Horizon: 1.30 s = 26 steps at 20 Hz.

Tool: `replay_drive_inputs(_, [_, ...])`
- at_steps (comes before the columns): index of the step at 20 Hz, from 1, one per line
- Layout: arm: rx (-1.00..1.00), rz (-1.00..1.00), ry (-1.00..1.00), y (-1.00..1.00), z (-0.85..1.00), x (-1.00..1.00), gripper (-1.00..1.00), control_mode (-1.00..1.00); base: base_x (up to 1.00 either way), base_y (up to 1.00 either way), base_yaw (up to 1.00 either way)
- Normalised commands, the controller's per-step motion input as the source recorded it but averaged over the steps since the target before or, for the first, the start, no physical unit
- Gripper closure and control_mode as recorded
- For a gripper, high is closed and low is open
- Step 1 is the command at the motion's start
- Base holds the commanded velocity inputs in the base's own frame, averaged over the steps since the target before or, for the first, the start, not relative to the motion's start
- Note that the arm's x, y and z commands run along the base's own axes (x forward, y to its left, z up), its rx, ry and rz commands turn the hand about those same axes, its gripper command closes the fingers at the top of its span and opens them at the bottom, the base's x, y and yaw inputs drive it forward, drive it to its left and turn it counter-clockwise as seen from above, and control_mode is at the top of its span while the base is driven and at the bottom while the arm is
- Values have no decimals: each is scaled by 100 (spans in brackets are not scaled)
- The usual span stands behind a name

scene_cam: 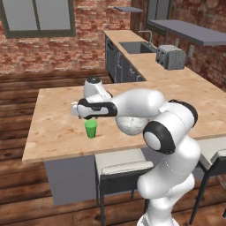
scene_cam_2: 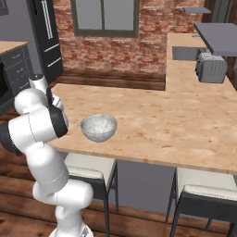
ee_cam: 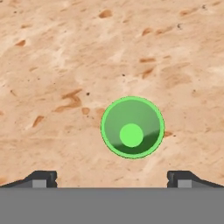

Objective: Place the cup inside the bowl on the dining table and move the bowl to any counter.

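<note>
On the wood-look tabletop the green cup stands upright directly below the gripper, off-centre between its widely spread jaws, beside the bowl.

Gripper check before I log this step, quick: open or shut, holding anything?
Gripper: open, holding nothing, hovering straight above the small bright-green cup standing upright on the light wood-look dining table.

Small bright-green cup, upright and empty, standing on the table near its front edge; seen from straight above as a green ring with a lighter centre. Pale speckled glossy bowl, upright, empty, on the same light wood-look table, near the cup but apart from it.
</note>
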Motion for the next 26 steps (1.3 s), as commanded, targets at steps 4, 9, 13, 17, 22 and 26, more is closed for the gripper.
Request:
replay_drive_inputs(4, [0, 0, 0, 5, -13, 1, -100, -100, 0, 0, 0])
replay_drive_inputs(9, [0, 0, 0, 5, -13, 2, -100, -100, 0, 0, 0])
replay_drive_inputs(13, [0, 0, 0, 2, -12, 4, -100, -100, 0, 0, 0])
replay_drive_inputs(17, [0, 0, 0, 0, -9, 6, -100, -100, 0, 0, 0])
replay_drive_inputs(22, [0, 0, 0, 1, -4, 18, -100, -100, 0, 0, 0])
replay_drive_inputs(26, [0, 0, 0, 0, -1, 18, -100, -100, 0, 0, 0])
